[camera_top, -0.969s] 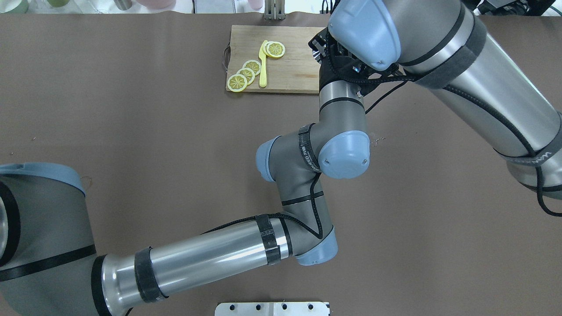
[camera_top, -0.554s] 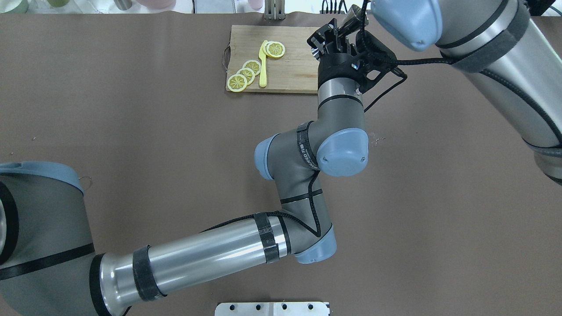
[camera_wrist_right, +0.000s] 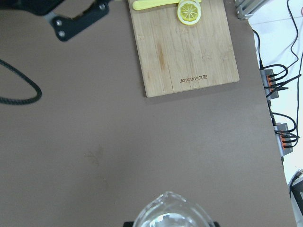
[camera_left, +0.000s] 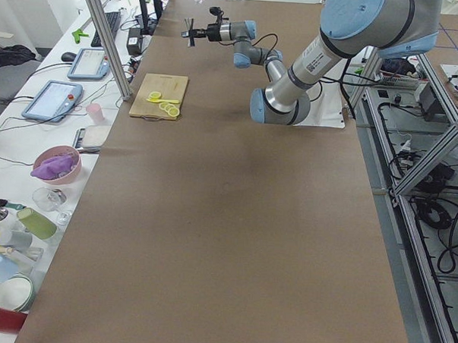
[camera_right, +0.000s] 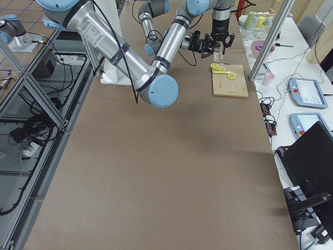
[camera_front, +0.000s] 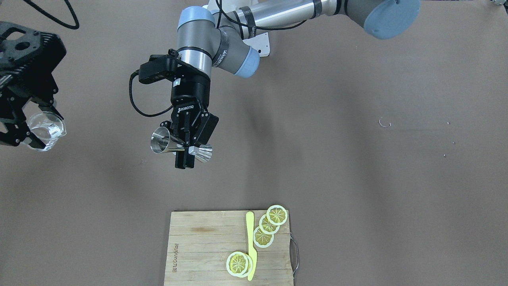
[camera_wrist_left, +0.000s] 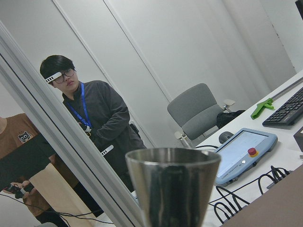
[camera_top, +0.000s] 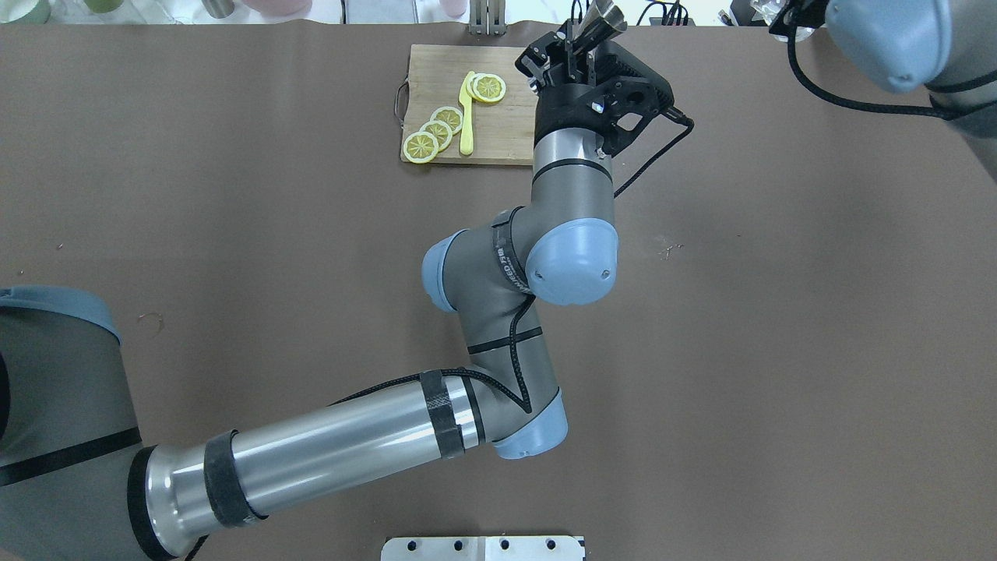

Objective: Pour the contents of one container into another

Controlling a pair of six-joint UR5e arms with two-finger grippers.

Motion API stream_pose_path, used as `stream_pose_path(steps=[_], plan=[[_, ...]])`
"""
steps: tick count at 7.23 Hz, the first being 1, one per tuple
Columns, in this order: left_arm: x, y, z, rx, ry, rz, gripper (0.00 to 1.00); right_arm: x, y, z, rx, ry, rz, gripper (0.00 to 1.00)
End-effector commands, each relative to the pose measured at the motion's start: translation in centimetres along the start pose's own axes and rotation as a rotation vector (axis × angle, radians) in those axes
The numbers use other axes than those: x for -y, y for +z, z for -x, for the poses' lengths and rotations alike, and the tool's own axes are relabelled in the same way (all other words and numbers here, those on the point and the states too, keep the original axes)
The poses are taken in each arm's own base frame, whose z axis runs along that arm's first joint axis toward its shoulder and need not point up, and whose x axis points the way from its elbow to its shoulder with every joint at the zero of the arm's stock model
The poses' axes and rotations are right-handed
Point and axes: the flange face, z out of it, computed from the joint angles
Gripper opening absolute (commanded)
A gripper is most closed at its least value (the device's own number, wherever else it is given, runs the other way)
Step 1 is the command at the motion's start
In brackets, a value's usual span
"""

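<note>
The left claw (camera_front: 183, 158) clamps the jigger (camera_front: 160, 142) at its waist, mouth toward nine o'clock; the right claw (camera_front: 43, 134) grips the glass cup (camera_front: 47, 124).

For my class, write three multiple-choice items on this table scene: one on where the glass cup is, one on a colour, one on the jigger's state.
1. Where is the glass cup?
A. in the right claw
B. on a tray
C. on a plate

2. What colour is the knife on the cutting board?
A. black
B. yellow
C. red

3. How is the steel jigger?
A. standing upright on the cutting board
B. lying loose on the cutting board
C. held on its side in the left claw

Key: 1 A, the claw's fingers close round it; 2 B, it matches the lemon slices beside it; 3 C, the fingers pinch its narrow waist.
</note>
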Motion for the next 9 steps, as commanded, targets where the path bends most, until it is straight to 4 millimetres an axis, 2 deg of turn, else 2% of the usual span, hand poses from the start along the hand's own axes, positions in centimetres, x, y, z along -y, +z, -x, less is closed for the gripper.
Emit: stream_pose_path(steps=[1, 2, 3, 5, 7, 8, 9], plan=[[-3.6, 0.6, 2.8, 0.008, -0.057, -0.01, 0.0, -5.7, 3.0, 0.0, -0.027, 0.113, -0.063, 0.0], [-5.5, 0.7, 4.4, -0.001, -0.081, -0.003, 0.0, -7.9, 4.6, 0.4, -0.032, 0.209, -0.082, 0.0], [-7.7, 0.8, 6.3, 0.001, -0.105, -0.019, 0.0, -11.0, 6.7, 1.4, -0.013, 0.323, -0.145, 0.0], [-12.1, 1.1, 10.1, -0.004, -0.138, -0.041, 0.0, -17.1, 11.1, 2.5, -0.065, 0.388, -0.282, 0.0], [-16.8, -0.2, 14.3, -0.003, -0.167, -0.062, 0.0, -22.6, 15.6, 2.5, -0.097, 0.415, -0.382, 0.0], [-18.6, -1.4, 16.4, -0.007, -0.187, -0.062, 0.0, -26.3, 17.8, 2.7, -0.158, 0.452, -0.44, 0.0], [-20.4, -2.6, 18.5, -0.012, -0.25, -0.057, 0.0, -28.4, 19.7, 2.8, -0.163, 0.476, -0.508, 0.0]])
